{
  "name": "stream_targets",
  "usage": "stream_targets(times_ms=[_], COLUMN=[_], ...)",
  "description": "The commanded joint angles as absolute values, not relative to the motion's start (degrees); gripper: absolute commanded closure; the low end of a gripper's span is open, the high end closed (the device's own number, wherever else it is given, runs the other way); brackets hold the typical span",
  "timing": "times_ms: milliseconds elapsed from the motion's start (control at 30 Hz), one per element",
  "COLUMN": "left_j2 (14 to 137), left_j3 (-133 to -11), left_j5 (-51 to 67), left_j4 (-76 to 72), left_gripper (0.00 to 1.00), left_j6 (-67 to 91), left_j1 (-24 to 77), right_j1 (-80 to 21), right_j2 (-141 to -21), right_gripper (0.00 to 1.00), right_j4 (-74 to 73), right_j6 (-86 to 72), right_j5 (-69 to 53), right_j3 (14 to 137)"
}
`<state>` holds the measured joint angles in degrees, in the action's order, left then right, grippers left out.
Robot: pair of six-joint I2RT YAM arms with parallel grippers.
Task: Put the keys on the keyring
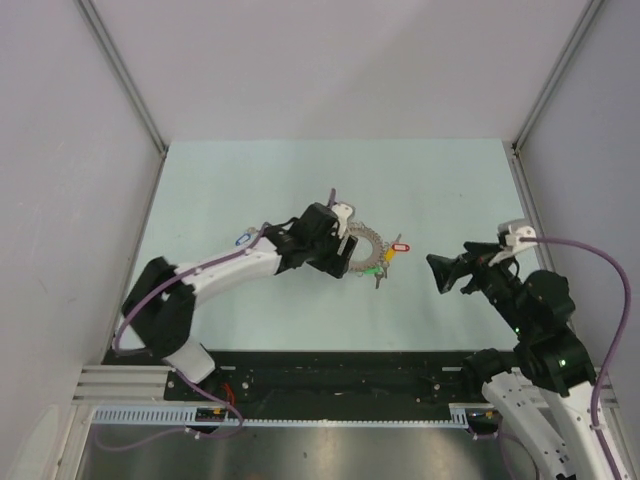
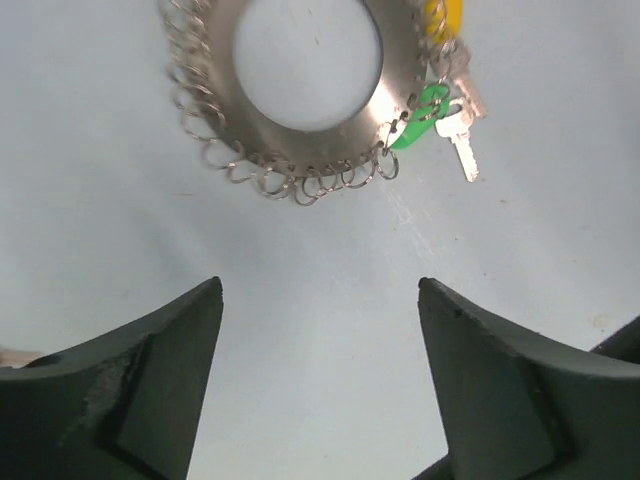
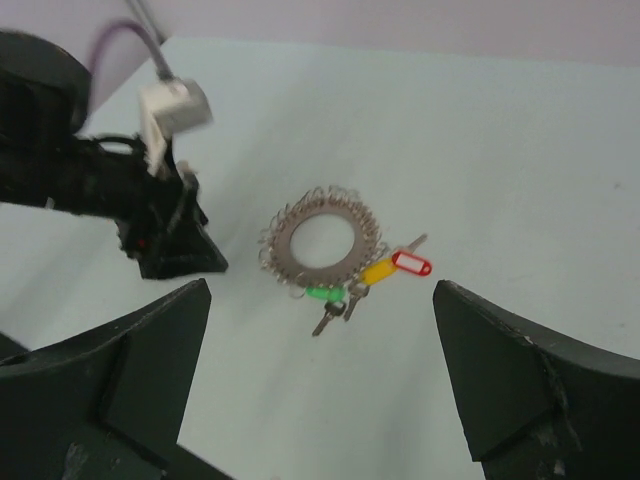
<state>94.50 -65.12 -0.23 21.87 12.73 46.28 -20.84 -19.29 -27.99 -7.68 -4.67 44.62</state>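
Observation:
The keyring (image 1: 372, 243) is a flat metal ring edged with small split rings, lying mid-table. Keys with red (image 1: 400, 246), yellow (image 1: 388, 256) and green (image 1: 372, 270) tags hang on its right side. My left gripper (image 1: 349, 258) is open and empty at the ring's left edge. In the left wrist view the ring (image 2: 235, 115) lies ahead of the open gripper (image 2: 320, 285), apart from it. My right gripper (image 1: 437, 271) is open and empty, to the right of the ring; its view shows the ring (image 3: 285, 255) beyond the gripper (image 3: 320, 290). One loose blue-tagged key (image 1: 240, 240) lies beside the left arm.
The pale table is walled on the left (image 1: 120, 80) and right (image 1: 560, 80) by grey panels. The left arm (image 1: 215, 270) stretches diagonally across the near left. The right arm's base (image 1: 540, 340) stands at the near right. A black rail (image 1: 330, 375) runs along the near edge.

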Motion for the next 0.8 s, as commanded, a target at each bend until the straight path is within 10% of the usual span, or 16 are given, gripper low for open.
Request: stream_targets(times_ms=[0, 433, 767], left_j2=[80.79, 58.89, 55.99], left_j3=[-61.27, -58.36, -53.97], left_j5=[-7.27, -15.2, -9.15], left_j4=[19.33, 28.48, 26.72], left_gripper=[0.11, 0.0, 0.0], left_j6=[15.2, 12.32, 13.53], left_j1=[46.23, 39.83, 28.31], right_j1=[-21.09, -25.83, -39.36], right_j2=[-27.67, -59.56, -78.9], right_gripper=[0.0, 0.0, 0.21], right_j4=[-30.85, -26.47, -22.5], right_j6=[-10.99, -19.06, -31.71], right_j5=[-12.56, -2.23, 18.62], right_j3=[47.37, 49.83, 56.85])
